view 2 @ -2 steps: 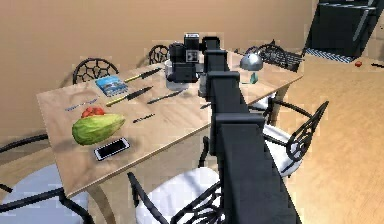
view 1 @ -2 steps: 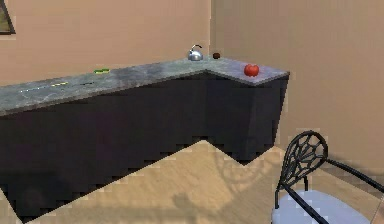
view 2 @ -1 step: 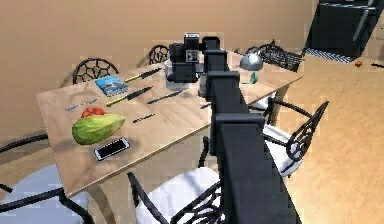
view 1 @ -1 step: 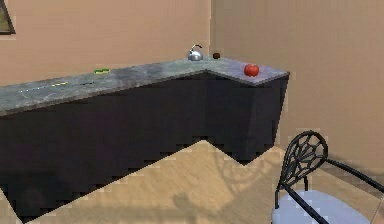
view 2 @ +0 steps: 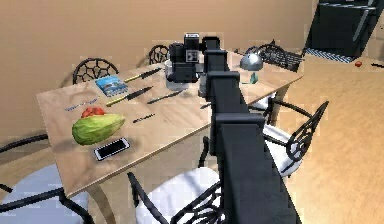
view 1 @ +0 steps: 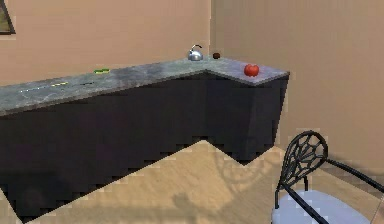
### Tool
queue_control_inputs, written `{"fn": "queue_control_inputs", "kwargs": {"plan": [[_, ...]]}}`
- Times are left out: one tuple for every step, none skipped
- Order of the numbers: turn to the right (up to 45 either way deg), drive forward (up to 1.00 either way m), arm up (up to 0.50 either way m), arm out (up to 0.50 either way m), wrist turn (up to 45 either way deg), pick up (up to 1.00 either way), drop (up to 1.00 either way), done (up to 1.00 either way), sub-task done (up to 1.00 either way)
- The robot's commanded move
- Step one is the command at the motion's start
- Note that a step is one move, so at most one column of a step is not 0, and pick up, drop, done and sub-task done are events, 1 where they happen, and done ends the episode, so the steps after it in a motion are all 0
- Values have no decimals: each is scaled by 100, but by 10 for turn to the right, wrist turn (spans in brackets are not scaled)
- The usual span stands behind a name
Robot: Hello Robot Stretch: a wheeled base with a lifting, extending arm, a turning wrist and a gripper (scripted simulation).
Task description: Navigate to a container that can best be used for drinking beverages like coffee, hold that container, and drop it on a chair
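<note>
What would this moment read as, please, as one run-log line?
arm over wooden table | jaws' load: cannot tell | chair at forward view's lower right | kettle on counter

chair (view 1: pixel 318 182) cut by bottom edge | dark blob (view 1: pixel 215 52) unidentifiable | tool (view 2: pixel 182 72) load unclear

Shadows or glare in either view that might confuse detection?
Forward view: a patterned shadow falls on the wooden floor left of the chair, and the counter top shows pale streaks. Arm side view: light is even, soft shadows lie under the green fruit and phone; the arm hides part of the table.
</note>
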Motion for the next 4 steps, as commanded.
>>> {"fn": "queue_control_inputs", "kwargs": {"plan": [[0, 0, 0, 0, 0, 0, 100, 0, 0], [0, 0, 0, -10, 0, 0, 0, 0, 0], [0, 0, 0, 0, -450, 0, 0, 0, 0], [0, 0, 0, 0, -450, 0, 0, 0, 0]]}}
